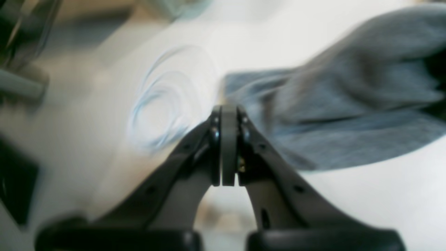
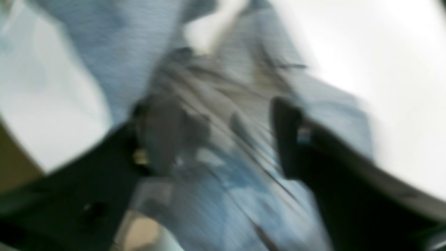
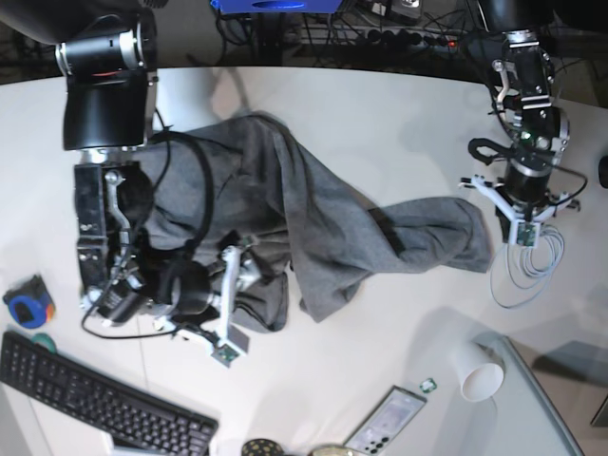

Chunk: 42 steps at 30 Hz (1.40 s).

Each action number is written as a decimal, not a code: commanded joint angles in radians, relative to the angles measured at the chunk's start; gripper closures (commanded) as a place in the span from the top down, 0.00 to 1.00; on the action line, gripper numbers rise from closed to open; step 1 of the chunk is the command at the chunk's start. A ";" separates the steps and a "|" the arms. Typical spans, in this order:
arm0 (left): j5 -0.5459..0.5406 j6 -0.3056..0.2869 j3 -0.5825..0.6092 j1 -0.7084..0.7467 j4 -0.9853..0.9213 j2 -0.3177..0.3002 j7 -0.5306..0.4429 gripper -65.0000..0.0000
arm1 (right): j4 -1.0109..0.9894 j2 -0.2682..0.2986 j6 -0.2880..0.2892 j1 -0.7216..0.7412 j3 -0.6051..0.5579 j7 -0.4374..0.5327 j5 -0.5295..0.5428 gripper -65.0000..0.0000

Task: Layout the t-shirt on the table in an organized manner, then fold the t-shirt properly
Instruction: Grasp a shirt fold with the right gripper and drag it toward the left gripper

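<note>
Though no writing legible, left pincer closed empty, right pincer agape over t-shirt.

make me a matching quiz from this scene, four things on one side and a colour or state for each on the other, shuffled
Things:
1. t-shirt
2. left tool
3. keyboard
4. paper cup

Colour or state:
A. white, lying on its side
B. grey, crumpled on the table
C. shut, holding nothing
D. black, at the near edge

Pairs: 1-B, 2-C, 3-D, 4-A
</note>
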 commanded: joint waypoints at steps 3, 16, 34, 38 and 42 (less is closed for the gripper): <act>-0.152 0.007 -0.090 0.071 0.046 -0.048 -0.021 0.00 | -0.166 -0.037 0.001 0.082 0.001 0.083 0.010 0.69; -0.290 0.007 -0.220 0.206 0.042 -0.094 -0.024 0.00 | -0.683 -0.073 -0.103 0.243 -0.002 0.322 0.120 0.67; -0.290 0.007 -0.213 0.193 0.007 -0.095 -0.025 0.00 | -0.764 -0.082 -0.100 0.266 -0.001 0.316 0.149 0.00; -0.290 0.007 -0.220 0.193 -0.019 -0.098 -0.025 0.00 | -0.738 -0.082 -0.070 0.261 0.002 0.236 0.151 0.01; -0.290 0.007 -0.223 0.193 -0.021 -0.100 -0.027 0.00 | -0.525 -0.082 -0.011 0.169 -0.006 0.090 0.257 0.00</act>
